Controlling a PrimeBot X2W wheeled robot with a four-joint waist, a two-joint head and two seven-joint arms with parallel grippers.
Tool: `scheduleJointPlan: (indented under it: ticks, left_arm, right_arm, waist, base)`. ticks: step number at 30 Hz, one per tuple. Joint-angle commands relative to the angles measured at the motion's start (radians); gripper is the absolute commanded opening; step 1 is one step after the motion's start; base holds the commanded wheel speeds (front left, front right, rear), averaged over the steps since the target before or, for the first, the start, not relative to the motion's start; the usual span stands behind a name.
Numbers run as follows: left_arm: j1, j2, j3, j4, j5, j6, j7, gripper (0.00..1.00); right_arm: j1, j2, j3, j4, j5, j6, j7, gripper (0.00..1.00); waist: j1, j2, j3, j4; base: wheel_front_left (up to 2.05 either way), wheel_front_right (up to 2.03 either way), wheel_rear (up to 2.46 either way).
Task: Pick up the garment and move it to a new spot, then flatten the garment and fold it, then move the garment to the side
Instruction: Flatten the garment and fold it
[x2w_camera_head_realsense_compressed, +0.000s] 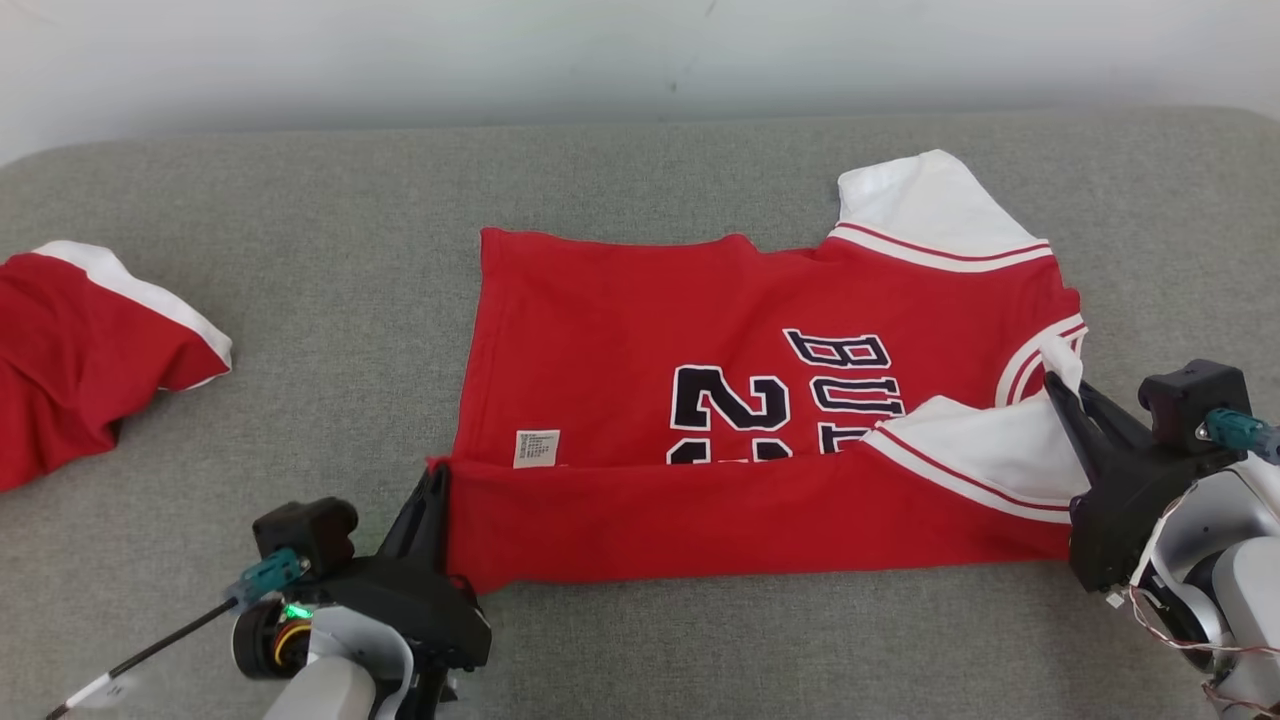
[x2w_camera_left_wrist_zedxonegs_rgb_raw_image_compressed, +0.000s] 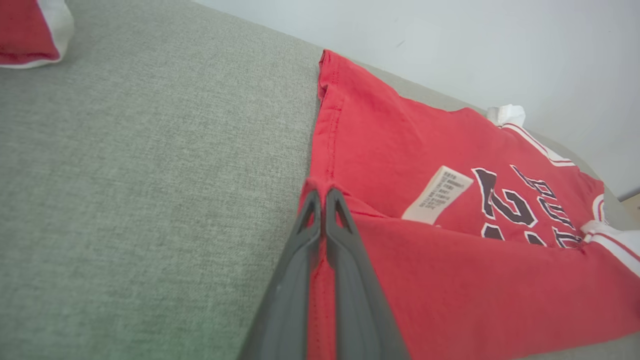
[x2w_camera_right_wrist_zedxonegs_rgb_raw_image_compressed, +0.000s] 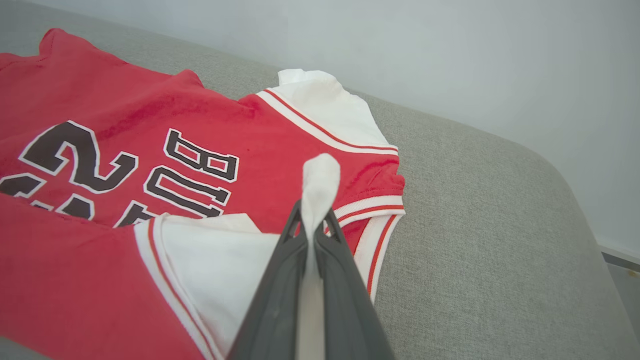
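Currently: jersey (x2w_camera_head_realsense_compressed: 640, 330), near edge folded over; left gripper (x2w_camera_head_realsense_compressed: 437, 480) clamped on hem (x2w_camera_left_wrist_zedxonegs_rgb_raw_image_compressed: 330, 125), right gripper (x2w_camera_head_realsense_compressed: 1060, 385) on sleeve (x2w_camera_head_realsense_compressed: 1000, 440); uneven pull would skew fold

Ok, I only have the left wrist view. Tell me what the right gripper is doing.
Observer: The right gripper is shut on the tip of the jersey's near white sleeve; a bit of white cloth pokes out past its fingertips.
Operator: Now give me the fold's other end.
Observer: The folded red band runs from the left gripper right across to that sleeve, which lies turned in over the lettering.
Operator: Report the other garment.
Observer: The red-and-white garment lies crumpled at the grey cushion's left end, well apart from the jersey.
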Motion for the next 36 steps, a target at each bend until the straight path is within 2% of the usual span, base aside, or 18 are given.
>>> scheduleJointPlan:
  ticks: [1, 7, 8, 9, 10, 20, 27, 36]
  left_arm:
    - [-0.016, -0.001, -0.005, 0.005, 0.01, 0.002, -0.003, 0.0]
    - [-0.062, -0.008, -0.02, 0.045, 0.026, -0.005, -0.008, 0.0]
    - [-0.068, -0.009, -0.022, 0.054, 0.031, -0.005, -0.012, 0.0]
    - [-0.073, -0.008, -0.024, 0.062, 0.035, -0.004, -0.013, 0.36]
    - [-0.077, -0.008, -0.026, 0.07, 0.04, 0.0, -0.021, 1.0]
    - [-0.049, 0.026, -0.054, 0.123, 0.116, 0.03, -0.093, 1.0]
    - [0.024, 0.07, -0.106, 0.088, 0.187, 0.071, -0.097, 1.0]
    - [0.031, 0.058, -0.149, 0.093, 0.215, 0.109, -0.055, 1.0]
  right_arm:
    - [-0.006, -0.001, 0.001, 0.01, 0.001, 0.0, 0.003, 0.0]
    - [-0.023, 0.015, 0.001, 0.062, -0.002, 0.0, 0.0, 0.0]
    - [-0.024, 0.017, 0.003, 0.069, -0.001, 0.0, -0.002, 0.39]
    - [-0.025, 0.02, -0.001, 0.078, 0.001, 0.0, -0.002, 1.0]
    - [-0.028, 0.026, -0.004, 0.086, 0.002, 0.0, -0.005, 1.0]
    - [0.004, 0.075, -0.096, 0.081, 0.002, 0.0, -0.004, 1.0]
    - [0.109, 0.124, -0.192, 0.027, 0.018, 0.0, 0.147, 1.0]
    - [0.19, 0.194, -0.299, -0.02, -0.048, 0.0, 0.274, 1.0]
  waist:
    - [-0.0002, -0.0001, 0.006, 0.001]
    - [-0.0002, -0.0001, 0.016, 0.0]
    - [-0.0002, -0.0001, 0.017, 0.0]
    - [-0.0002, -0.0001, 0.017, -0.001]
    - [-0.0002, -0.0001, 0.016, -0.002]
    - [-0.0002, -0.0001, -0.035, -0.006]
    - [-0.0002, -0.0001, -0.061, -0.009]
    - [-0.0002, -0.0001, -0.037, -0.013]
  base:
    - [0.0, 0.0, 0.0]
    - [0.0, 0.0, 0.0]
    - [0.0, 0.0, 0.0]
    - [0.0, 0.0, 0.0]
    - [0.0, 0.0, 0.0]
    - [0.0, 0.0, 0.0]
    - [0.0, 0.0, 0.0]
    - [0.0, 0.0, 0.0]
